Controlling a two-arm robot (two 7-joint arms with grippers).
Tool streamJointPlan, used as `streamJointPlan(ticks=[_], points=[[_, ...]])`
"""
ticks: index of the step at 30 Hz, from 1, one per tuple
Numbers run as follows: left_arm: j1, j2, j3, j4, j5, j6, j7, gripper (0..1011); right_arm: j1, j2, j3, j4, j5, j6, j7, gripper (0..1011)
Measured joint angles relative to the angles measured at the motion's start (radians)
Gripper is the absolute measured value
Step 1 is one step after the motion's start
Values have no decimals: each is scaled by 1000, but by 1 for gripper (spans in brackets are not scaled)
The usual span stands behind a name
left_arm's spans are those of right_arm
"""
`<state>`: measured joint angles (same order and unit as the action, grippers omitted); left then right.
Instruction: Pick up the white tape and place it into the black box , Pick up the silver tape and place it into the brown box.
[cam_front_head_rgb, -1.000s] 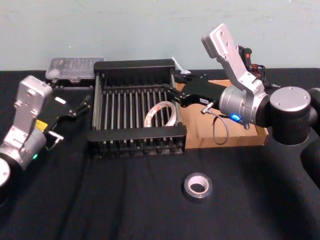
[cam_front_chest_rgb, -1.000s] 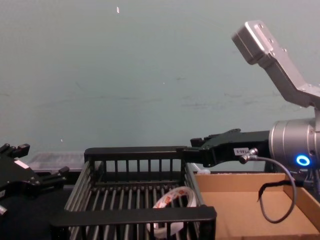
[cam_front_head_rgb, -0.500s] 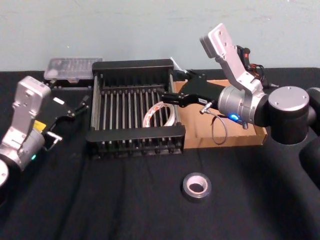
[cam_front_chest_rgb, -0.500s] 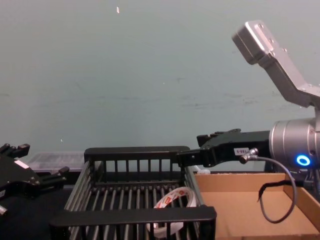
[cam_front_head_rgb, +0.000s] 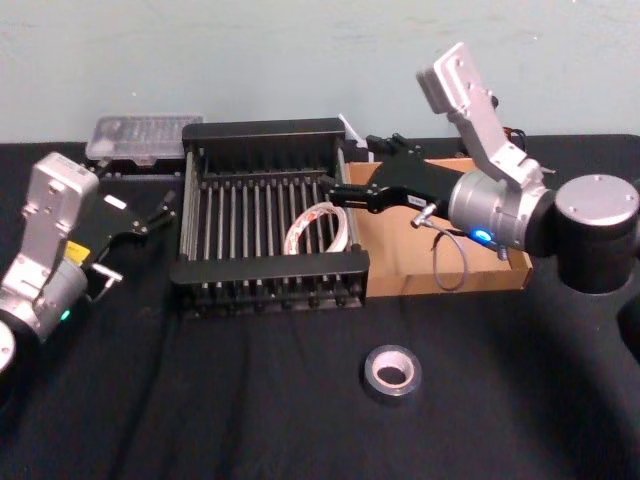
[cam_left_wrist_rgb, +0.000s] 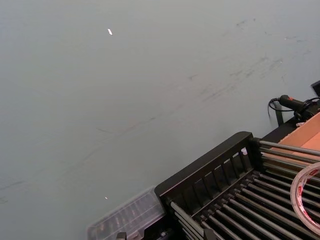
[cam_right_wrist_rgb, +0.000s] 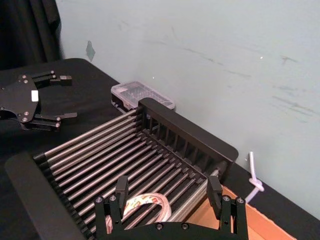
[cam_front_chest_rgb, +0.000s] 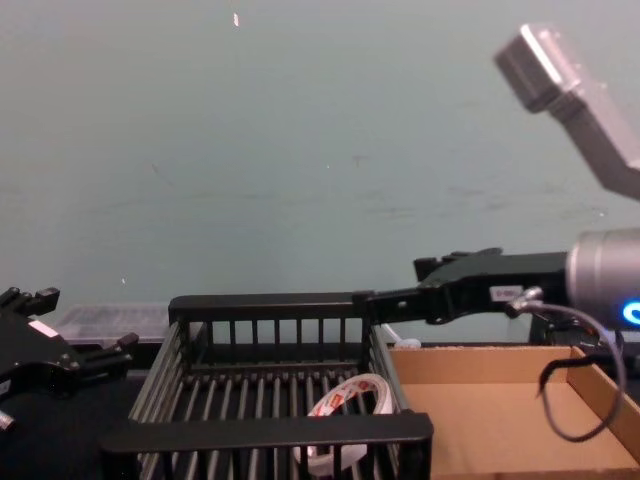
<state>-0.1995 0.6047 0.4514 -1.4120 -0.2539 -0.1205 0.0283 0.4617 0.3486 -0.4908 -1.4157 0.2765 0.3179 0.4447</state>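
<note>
Hovering empty with fingers spread, the right gripper (cam_right_wrist_rgb: 167, 192) is hanging over the black slatted basket (cam_front_head_rgb: 268, 268), where the thin white red-marked tape ring (cam_front_head_rgb: 320, 228) is leaning. The squat silver-grey tape roll (cam_front_head_rgb: 392, 372) is lying flat, lower middle; clumsy fingers might be knocking it away. The left gripper (cam_right_wrist_rgb: 67, 96) is idling far left, fingers apart.

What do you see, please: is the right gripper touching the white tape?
Apart. The chest view shows the right gripper at the black box rim, well above the white tape.
</note>
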Motion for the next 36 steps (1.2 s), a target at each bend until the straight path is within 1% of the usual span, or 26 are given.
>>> streamJointPlan(ticks=[3, 4, 5, 7, 8, 9, 10, 11, 12, 15, 18, 20, 21, 22, 23, 24, 27, 28, 30, 31, 36], points=[[0, 0, 0, 0, 0, 0, 0, 1001, -27, 24, 17, -43, 14, 10, -1, 1002], [0, 0, 0, 0, 0, 0, 0, 1001, -41, 38, 26, -66, 23, 17, -1, 1002], [0, 0, 0, 0, 0, 0, 0, 1001, -41, 38, 26, -66, 23, 17, -1, 1000], [0, 0, 0, 0, 0, 0, 0, 1001, -67, 62, 38, -102, 36, 28, -1, 1000], [0, 0, 0, 0, 0, 0, 0, 1002, -86, 80, 47, -130, 46, 35, 0, 1000], [0, 0, 0, 0, 0, 0, 0, 1001, -86, 80, 47, -130, 46, 35, 0, 1002], [0, 0, 0, 0, 0, 0, 0, 1001, -107, 100, 57, -158, 57, 41, 2, 1000], [0, 0, 0, 0, 0, 0, 0, 1001, -118, 111, 63, -172, 64, 43, 4, 1000], [0, 0, 0, 0, 0, 0, 0, 1001, -142, 134, 72, -199, 75, 47, 7, 1000], [0, 0, 0, 0, 0, 0, 0, 1001, -176, 167, 87, -240, 93, 52, 12, 1002], [0, 0, 0, 0, 0, 0, 0, 1001, -235, 221, 108, -298, 120, 59, 17, 1000], [0, 0, 0, 0, 0, 0, 0, 1001, -258, 241, 115, -319, 131, 60, 20, 1000], [0, 0, 0, 0, 0, 0, 0, 1002, -282, 261, 122, -338, 143, 61, 22, 1000], [0, 0, 0, 0, 0, 0, 0, 1002, -294, 270, 125, -348, 148, 61, 23, 1002], [0, 0, 0, 0, 0, 0, 0, 1001, -315, 288, 131, -363, 158, 61, 25, 1002], [0, 0, 0, 0, 0, 0, 0, 1001, -315, 288, 131, -363, 158, 61, 25, 1000], [0, 0, 0, 0, 0, 0, 0, 1001, -362, 327, 138, -396, 178, 63, 28, 1000], [0, 0, 0, 0, 0, 0, 0, 1001, -362, 327, 138, -396, 178, 63, 28, 1000], [0, 0, 0, 0, 0, 0, 0, 1001, -381, 345, 138, -408, 187, 65, 29, 1000], [0, 0, 0, 0, 0, 0, 0, 1001, -393, 357, 136, -415, 193, 68, 29, 1000], [0, 0, 0, 0, 0, 0, 0, 1001, -416, 385, 120, -426, 203, 76, 31, 1000]])
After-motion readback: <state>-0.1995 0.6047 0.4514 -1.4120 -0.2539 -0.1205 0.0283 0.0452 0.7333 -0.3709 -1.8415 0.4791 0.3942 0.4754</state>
